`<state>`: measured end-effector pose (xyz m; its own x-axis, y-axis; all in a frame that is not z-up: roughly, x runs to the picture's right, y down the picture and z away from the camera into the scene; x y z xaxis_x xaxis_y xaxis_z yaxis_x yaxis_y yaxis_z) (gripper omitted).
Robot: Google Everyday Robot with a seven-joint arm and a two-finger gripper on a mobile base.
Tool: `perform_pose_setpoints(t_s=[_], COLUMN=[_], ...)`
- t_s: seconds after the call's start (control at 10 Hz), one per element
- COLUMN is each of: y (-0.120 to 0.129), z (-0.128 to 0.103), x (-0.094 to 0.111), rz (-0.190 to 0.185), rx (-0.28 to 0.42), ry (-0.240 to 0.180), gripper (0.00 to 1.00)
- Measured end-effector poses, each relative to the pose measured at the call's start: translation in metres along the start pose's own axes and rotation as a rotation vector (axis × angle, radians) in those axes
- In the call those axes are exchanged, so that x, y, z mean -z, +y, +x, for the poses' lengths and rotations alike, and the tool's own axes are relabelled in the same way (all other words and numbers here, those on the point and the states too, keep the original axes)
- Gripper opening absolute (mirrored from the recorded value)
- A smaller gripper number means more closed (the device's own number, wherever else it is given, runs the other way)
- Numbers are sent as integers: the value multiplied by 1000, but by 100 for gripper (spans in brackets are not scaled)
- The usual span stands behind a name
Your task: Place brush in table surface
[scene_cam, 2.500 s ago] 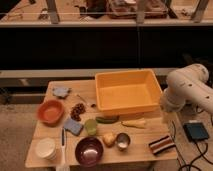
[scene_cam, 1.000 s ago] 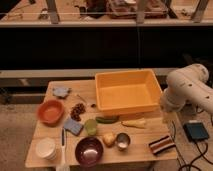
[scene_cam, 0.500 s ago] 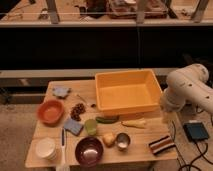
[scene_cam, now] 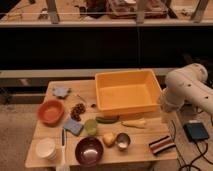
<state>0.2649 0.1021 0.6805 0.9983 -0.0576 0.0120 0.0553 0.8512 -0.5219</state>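
The brush (scene_cam: 63, 146) lies on the table surface (scene_cam: 140, 150) at its front left, between the white cup (scene_cam: 46, 148) and the purple bowl (scene_cam: 89, 150). Its dark handle points away from me, and its whitish part and pale head are at the table's front edge. My white arm (scene_cam: 186, 89) stands off the table's right side, far from the brush. My gripper (scene_cam: 166, 111) is at the arm's lower end, next to the yellow tub's right wall. It holds nothing that I can see.
The yellow tub (scene_cam: 128, 91) fills the back right of the table. An orange bowl (scene_cam: 50, 111), blue sponge (scene_cam: 73, 126), green cup (scene_cam: 90, 127), metal cup (scene_cam: 122, 141), green vegetable (scene_cam: 107, 119), striped item (scene_cam: 161, 145) and thin silvery utensil (scene_cam: 85, 99) lie around. A dark box (scene_cam: 196, 131) sits on the floor at the right.
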Motion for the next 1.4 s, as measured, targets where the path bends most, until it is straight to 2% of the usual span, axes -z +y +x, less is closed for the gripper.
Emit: perform_pose_setpoints(t_s=[0.2, 0.4, 0.5, 1.1, 1.2, 1.4], y=[1, 10, 14, 15, 16, 19], z=[-37, -90, -105, -109, -111, -130], x=[5, 9, 10, 10, 12, 20], rz=[14, 25, 23, 26, 34, 60], rx=[107, 240, 272, 292, 312, 400], ry=[-21, -49, -61, -58, -69, -110], gripper=[65, 65, 65, 65, 65, 65])
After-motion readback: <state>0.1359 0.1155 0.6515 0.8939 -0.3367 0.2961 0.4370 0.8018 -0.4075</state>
